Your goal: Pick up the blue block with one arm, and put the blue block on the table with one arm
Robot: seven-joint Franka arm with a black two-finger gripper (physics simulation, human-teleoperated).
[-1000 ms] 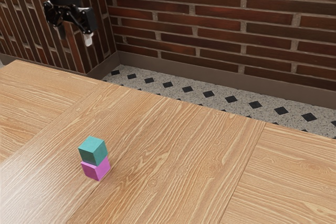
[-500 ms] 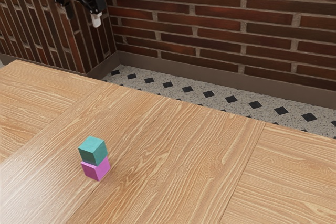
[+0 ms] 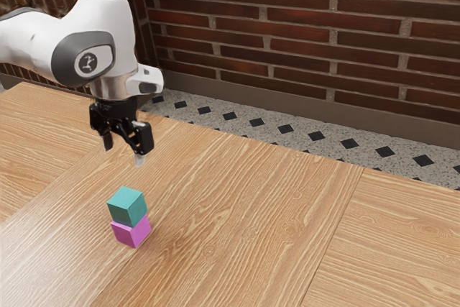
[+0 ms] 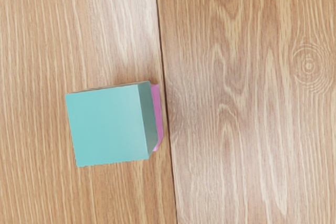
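In the exterior view, the hand (image 3: 123,152) hangs above the blue block (image 3: 127,207), its 2 fingers wide apart and empty. The blue block sits on the pink block (image 3: 131,234), which stands on the table (image 3: 251,213). In the wrist view, the 2 stacked blocks are just beside a dark seam (image 4: 164,77).

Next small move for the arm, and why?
I'd lower the open gripper toward the blue-green block, probably centring over it on the way. The fingers stand apart above it, touching nothing, and the block sits on the pink one, so its sides look free to grasp.
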